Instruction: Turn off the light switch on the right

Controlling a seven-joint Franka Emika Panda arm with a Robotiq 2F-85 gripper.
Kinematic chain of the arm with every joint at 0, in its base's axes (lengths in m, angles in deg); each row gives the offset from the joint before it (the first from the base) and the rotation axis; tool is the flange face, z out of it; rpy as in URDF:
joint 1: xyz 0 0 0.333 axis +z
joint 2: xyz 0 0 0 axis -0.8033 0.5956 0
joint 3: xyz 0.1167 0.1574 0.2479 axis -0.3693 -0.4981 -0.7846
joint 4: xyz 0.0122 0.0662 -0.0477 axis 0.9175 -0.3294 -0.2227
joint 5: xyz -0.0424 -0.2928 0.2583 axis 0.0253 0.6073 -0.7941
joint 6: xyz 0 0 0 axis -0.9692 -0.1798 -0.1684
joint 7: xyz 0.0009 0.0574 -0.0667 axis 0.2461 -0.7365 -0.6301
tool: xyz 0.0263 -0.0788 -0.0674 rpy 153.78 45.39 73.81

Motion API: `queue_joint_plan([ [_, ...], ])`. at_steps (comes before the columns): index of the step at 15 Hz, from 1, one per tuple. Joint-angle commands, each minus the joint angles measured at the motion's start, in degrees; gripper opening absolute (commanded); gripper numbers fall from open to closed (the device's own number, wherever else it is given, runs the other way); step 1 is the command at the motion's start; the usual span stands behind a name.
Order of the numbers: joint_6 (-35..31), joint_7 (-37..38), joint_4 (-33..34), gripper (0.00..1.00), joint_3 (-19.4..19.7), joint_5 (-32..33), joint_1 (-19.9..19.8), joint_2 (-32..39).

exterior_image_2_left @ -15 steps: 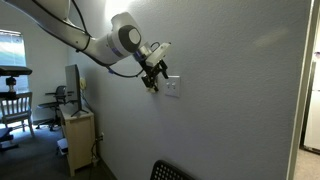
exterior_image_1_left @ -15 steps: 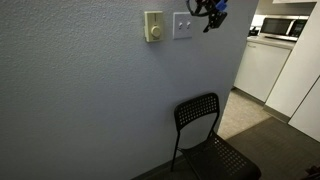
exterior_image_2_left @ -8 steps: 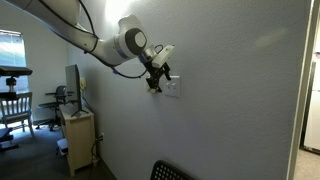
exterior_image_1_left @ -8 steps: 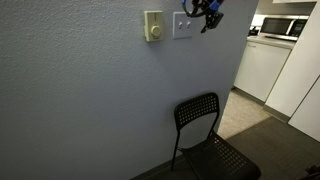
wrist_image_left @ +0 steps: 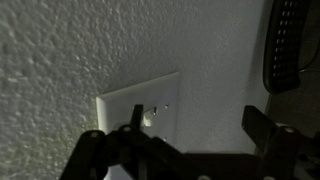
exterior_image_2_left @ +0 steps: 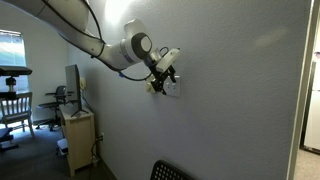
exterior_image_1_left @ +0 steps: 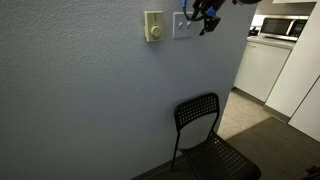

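Note:
The light switch (exterior_image_1_left: pixel 182 26) is a white, nearly square plate high on the wall, right of the cream plate. It also shows in an exterior view (exterior_image_2_left: pixel 173 88) and in the wrist view (wrist_image_left: pixel 140 118), where a small toggle (wrist_image_left: pixel 149 117) is lit. My gripper (exterior_image_1_left: pixel 203 17) hangs close in front of the plate's right side. It also shows in an exterior view (exterior_image_2_left: pixel 164 77). In the wrist view the gripper (wrist_image_left: pixel 200 125) is open and empty. One finger overlaps the plate beside the toggle, the other is over bare wall. I cannot tell whether it touches.
A cream plate with a round dial knob (exterior_image_1_left: pixel 153 26) sits left of the switch. A black chair (exterior_image_1_left: pixel 203 128) stands against the wall below. A kitchen with white cabinets (exterior_image_1_left: pixel 262 68) opens past the wall's corner. A desk (exterior_image_2_left: pixel 77 128) stands along the wall.
The gripper has moved in toward the light switch, from beside its right edge to partly over the plate. The switch plate itself looks unchanged.

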Motion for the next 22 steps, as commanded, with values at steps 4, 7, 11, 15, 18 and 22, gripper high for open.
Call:
queue_joint_plan([
  [4,-2.4,3.3,0.3,1.00,-0.7,0.4,-0.5,1.7],
  [7,-3.3,4.2,-0.4,1.00,-0.4,1.8,-0.1,1.3],
  [11,-4.4,3.8,-1.3,1.00,-0.8,2.1,0.0,1.2],
  [15,-4.5,4.2,-1.5,1.00,-0.8,1.8,-0.2,1.2],
  [18,-2.9,2.9,-1.5,1.00,-1.5,-0.3,-0.6,1.7],
  [22,-1.9,3.1,-1.8,1.00,-1.6,-1.4,-0.6,2.4],
])
